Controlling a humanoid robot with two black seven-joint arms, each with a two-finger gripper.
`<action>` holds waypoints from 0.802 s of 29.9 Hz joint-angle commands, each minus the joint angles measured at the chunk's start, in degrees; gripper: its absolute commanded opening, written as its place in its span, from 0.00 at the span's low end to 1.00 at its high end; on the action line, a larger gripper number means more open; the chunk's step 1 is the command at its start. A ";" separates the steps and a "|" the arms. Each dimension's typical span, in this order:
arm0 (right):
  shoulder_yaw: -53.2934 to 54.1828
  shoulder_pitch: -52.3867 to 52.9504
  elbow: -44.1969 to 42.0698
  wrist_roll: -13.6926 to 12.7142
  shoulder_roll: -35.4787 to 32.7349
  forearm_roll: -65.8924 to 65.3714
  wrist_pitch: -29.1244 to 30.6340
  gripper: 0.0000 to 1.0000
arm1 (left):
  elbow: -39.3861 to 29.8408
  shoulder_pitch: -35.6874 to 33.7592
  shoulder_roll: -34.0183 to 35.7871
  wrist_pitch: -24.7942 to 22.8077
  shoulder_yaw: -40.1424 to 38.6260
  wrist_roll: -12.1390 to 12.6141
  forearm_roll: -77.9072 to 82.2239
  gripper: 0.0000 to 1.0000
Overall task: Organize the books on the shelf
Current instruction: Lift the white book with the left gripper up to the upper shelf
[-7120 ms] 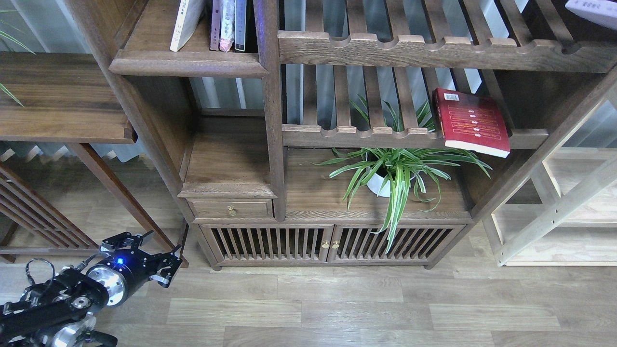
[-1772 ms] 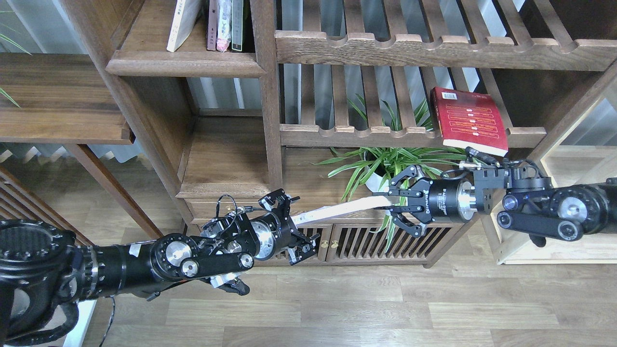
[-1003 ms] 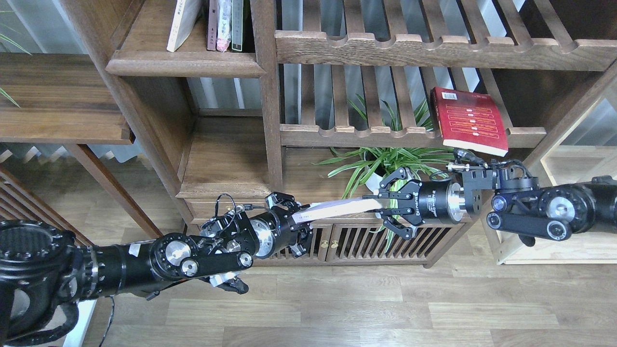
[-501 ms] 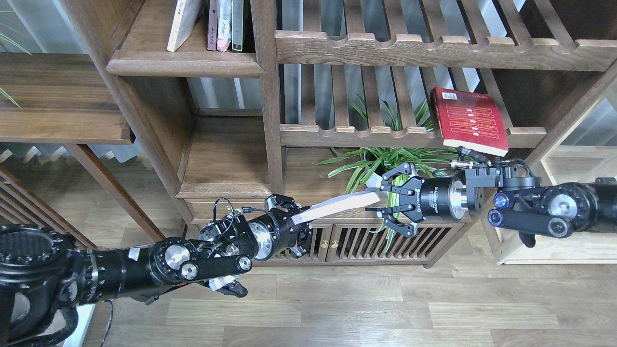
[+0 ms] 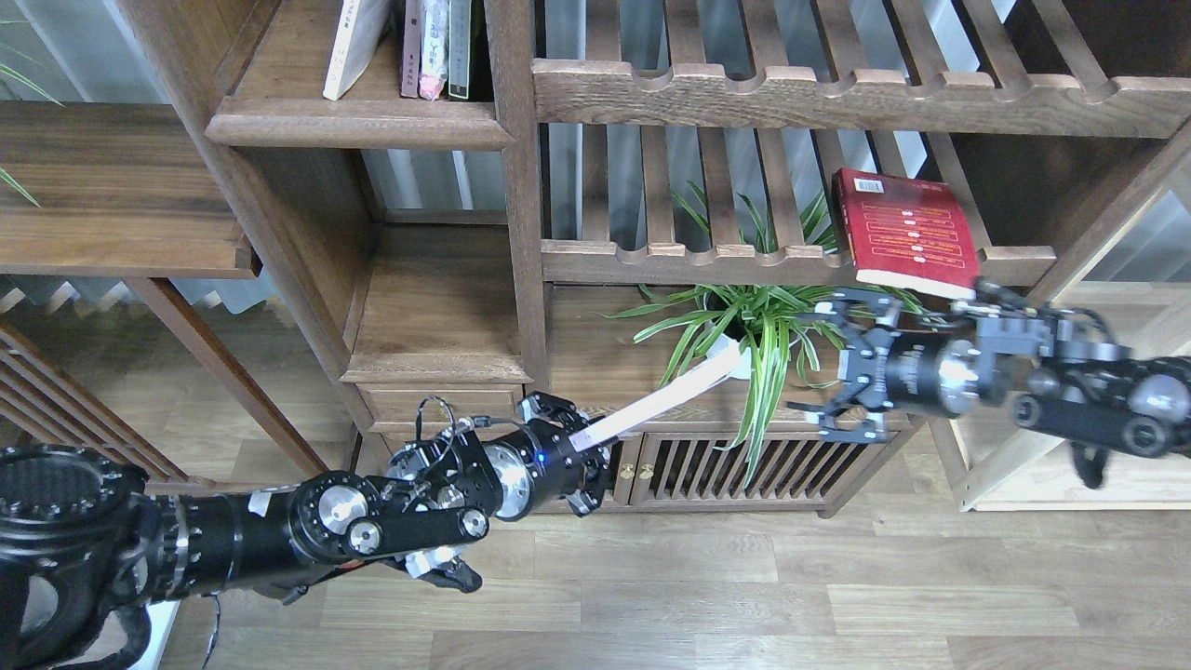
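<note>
At the upper left we see the shelf (image 5: 358, 121), a narrow dark brown board with a stepped front edge. A few books (image 5: 409, 46) stand on it; a pale one leans, the others are upright against the post.

Lower, our left hand (image 5: 579, 454) is closed on one end of the white book (image 5: 665, 398). This book is thin and pale, we see it almost edge-on, and it points up and to the right. Its far end is free, in front of the leaves of the green plant (image 5: 763, 330) in a white pot. The book is in the air before the low cabinet (image 5: 633, 465) with slatted doors, well below the shelf.

More to the right, our right hand (image 5: 828, 368) has its fingers spread wide and holds nothing. It is near the free end of the white book but apart from it. The picture is a little blurred there.

Above the right hand, the red book (image 5: 907, 233) lies flat on the slatted rack (image 5: 707, 256). It has yellow text lines and a barcode, and its front corner sticks out over the rail.
</note>
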 commanded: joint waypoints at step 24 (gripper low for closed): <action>5.96 -31.02 -22.78 0.01 -7.24 19.58 -1.23 1.00 | -28.47 0.06 30.21 -0.62 -12.48 0.02 0.44 0.00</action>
